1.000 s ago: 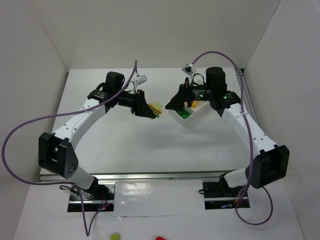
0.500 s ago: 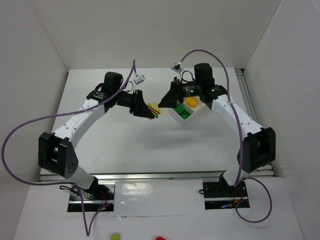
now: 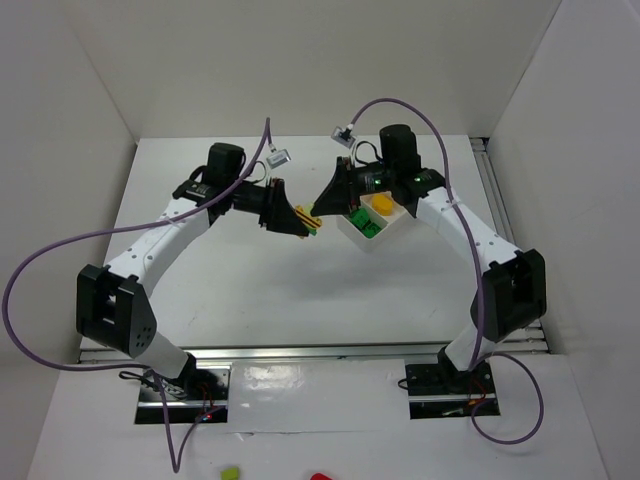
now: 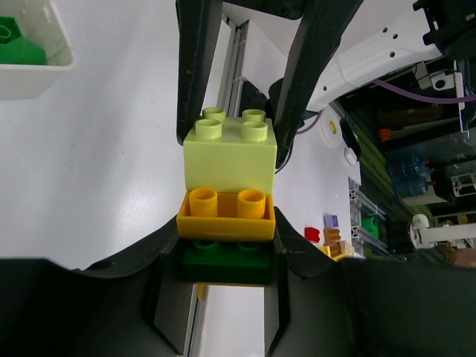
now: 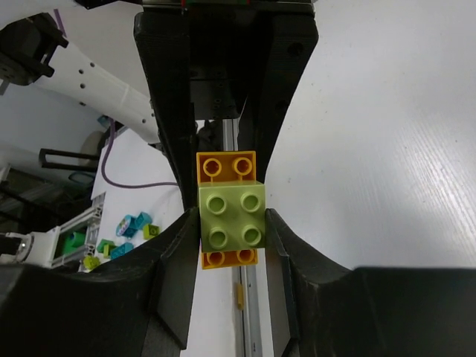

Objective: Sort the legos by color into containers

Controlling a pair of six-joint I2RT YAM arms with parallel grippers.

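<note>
On the left of the white table (image 3: pixel 250 290), the left arm (image 3: pixel 160 240) reached in toward the middle. Its left gripper (image 3: pixel 300 221) was closed on the lower end of a small stack of legos held clear of the tabletop. In the left wrist view its black fingers (image 4: pixel 165 297) pinched a dark green studded plastic brick (image 4: pixel 227 262) from both sides. A yellow studded plastic brick (image 4: pixel 225 216) sat on the dark green brick, right at the fingertips. On the yellow brick sat a pale green studded plastic cube brick (image 4: pixel 230 155).

The right gripper (image 3: pixel 323 205) met the stack from the opposite end, almost tip to tip with the left one. Its fingers (image 5: pixel 178 275) were drawn in against the two flanks of the pale green brick and touched it on both sides. In the right wrist view the yellow brick showed past that cube above and below.

Just right of the stack lay a white shallow plastic tray (image 3: pixel 372 244) divided by inner walls, its left corner beside the grippers. Bright green bricks (image 3: pixel 365 228) lay in its nearer compartment and a loose yellow brick (image 3: pixel 381 203) in the farther one. The right arm (image 3: pixel 470 235) arched over the tray's far side.
</note>
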